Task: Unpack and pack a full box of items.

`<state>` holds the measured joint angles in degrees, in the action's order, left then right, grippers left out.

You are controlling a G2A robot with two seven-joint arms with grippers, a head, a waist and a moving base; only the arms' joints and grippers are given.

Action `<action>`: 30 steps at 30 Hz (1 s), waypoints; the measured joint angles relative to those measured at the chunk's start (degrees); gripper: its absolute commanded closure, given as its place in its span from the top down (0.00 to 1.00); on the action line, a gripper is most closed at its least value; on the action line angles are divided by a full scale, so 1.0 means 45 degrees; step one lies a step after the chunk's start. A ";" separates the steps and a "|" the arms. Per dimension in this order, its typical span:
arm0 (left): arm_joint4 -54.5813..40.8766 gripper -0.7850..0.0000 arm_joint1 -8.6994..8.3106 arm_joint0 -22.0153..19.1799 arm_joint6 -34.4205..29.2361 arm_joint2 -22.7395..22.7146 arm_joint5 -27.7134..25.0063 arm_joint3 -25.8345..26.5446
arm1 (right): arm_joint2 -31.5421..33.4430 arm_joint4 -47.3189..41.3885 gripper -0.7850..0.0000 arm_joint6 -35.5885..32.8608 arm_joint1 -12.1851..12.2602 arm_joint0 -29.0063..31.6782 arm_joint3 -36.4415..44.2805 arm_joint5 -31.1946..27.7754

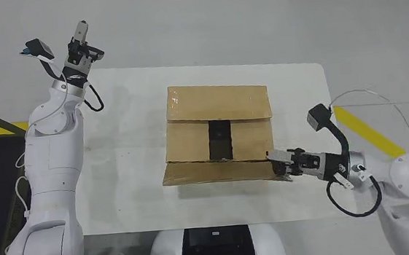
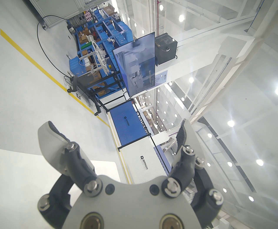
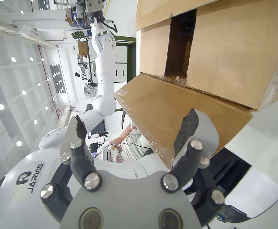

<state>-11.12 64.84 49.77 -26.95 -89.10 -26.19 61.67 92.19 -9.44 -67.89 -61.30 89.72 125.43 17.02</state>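
Observation:
A brown cardboard box [image 1: 218, 130] stands in the middle of the white table [image 1: 133, 185]. Its two long flaps are folded outward. Its two inner flaps lie almost flat, with a dark gap [image 1: 220, 139] between them showing something dark inside. My right gripper [image 1: 277, 166] is open at the near right corner of the box, both fingers on the upper side of the near flap [image 3: 173, 112]. My left gripper [image 1: 82, 37] is raised beyond the table's far left corner, open and holding nothing [image 2: 117, 132].
Bare tabletop lies to the left and right of the box. Yellow floor lines [image 1: 366, 132] run past both sides of the table. The robot's black base [image 1: 215, 247] sits at the near table edge.

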 measured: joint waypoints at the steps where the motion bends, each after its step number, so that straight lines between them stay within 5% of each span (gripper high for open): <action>1: 0.0000 1.00 0.0000 0.0000 0.0000 0.0000 0.0000 0.0000 | -0.0033 0.0094 1.00 -0.0110 0.0025 0.0027 0.0066 -0.0024; 30: 0.0000 1.00 0.0000 0.0000 0.0000 0.0000 0.0000 0.0000 | -0.2508 0.2079 1.00 -0.1554 0.0571 -0.0104 -0.1124 0.0424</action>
<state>-11.12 64.84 49.77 -26.95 -89.10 -26.19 61.67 80.91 -0.09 -74.89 -58.73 89.25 120.37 18.92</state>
